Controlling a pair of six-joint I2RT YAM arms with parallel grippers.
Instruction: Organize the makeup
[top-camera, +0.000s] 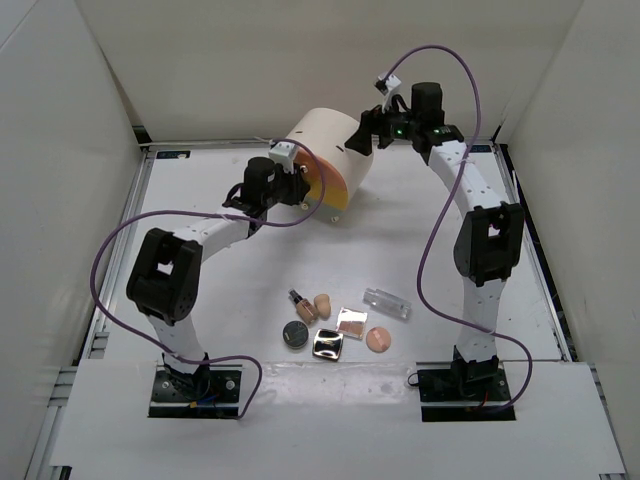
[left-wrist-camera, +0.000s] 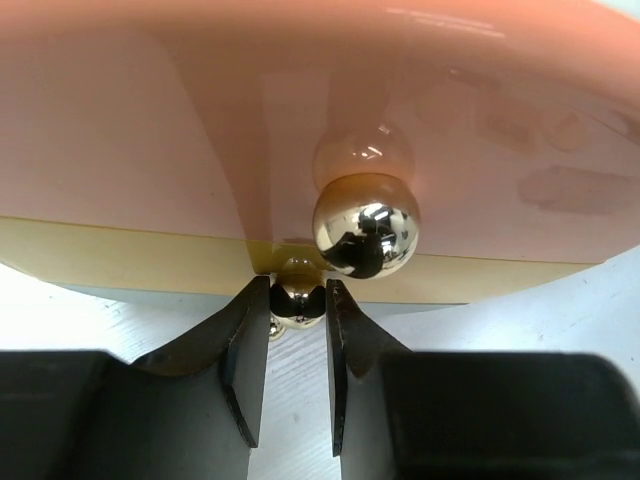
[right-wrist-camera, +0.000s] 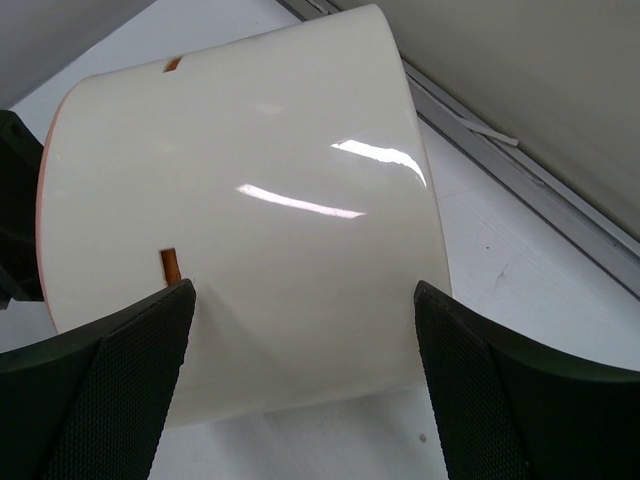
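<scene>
- Top view: reaching the left fingers (top-camera: 298, 186) to the orange face (top-camera: 338, 192) of the cream cylinder (top-camera: 325, 150), tipped on its side at the far desk (top-camera: 400, 230), and the right fingers (top-camera: 368, 128) to its rear end.
- Showing the makeup well apart from both, clustered at the near-middle desk: black round compact (top-camera: 296, 333), shiny square compacts (top-camera: 328, 345), peach puff (top-camera: 378, 339), beige sponge, foundation bottle, clear case (top-camera: 387, 303).
- Left wrist: pinching a small gold knob (left-wrist-camera: 298, 300) between narrow-set fingers (left-wrist-camera: 252, 345), just under a larger gold knob (left-wrist-camera: 365, 225).
- Right wrist: straddling the cream cylinder (right-wrist-camera: 250, 200) with fingers (right-wrist-camera: 120, 380) spread wide; contact impossible to tell.
</scene>
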